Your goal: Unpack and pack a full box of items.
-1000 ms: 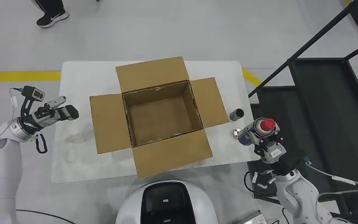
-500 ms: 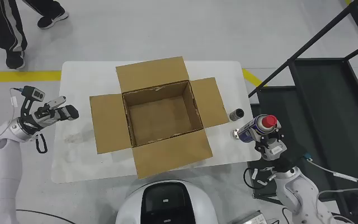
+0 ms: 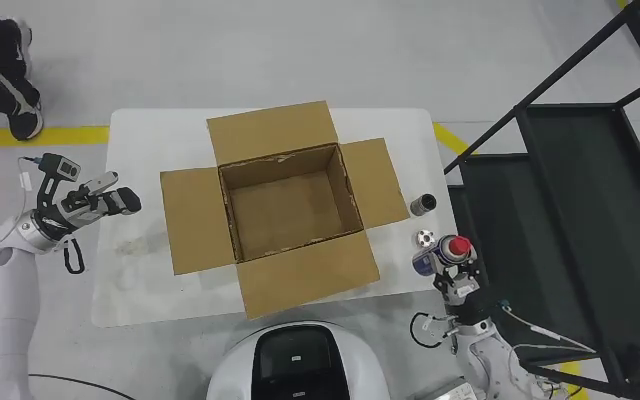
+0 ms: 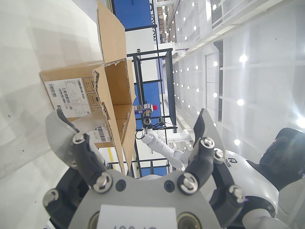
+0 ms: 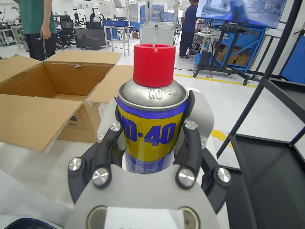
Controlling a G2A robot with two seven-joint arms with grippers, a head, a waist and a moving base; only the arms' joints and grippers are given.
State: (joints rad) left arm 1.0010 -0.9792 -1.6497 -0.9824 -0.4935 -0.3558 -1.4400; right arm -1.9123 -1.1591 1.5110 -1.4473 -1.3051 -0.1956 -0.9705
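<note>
- A tall blue-and-yellow spray can with a red cap (image 3: 455, 248) stands upright at the white table's (image 3: 150, 140) right edge, near the corner closest to the robot.
- The right gripper (image 5: 152, 113) is clamped on the can's body, one finger on each side. The red cap and silver shoulder rise clear above the fingertips.
- From where I stand I cannot tell whether the can's base touches the table.
- A large brown cardboard box (image 3: 270, 130) sits in the middle of the table with all four flaps folded outward. The can is outside it, past the right flap.
- A small dark cylinder (image 3: 423, 204) stands by the right edge, just beyond that flap and near the can.
- The left gripper (image 3: 125, 200) reaches in over the table's left edge, its fingers spread wide with nothing between them, well apart from the box.
- A black metal rack (image 3: 540, 180) stands beside the table's right edge.
</note>
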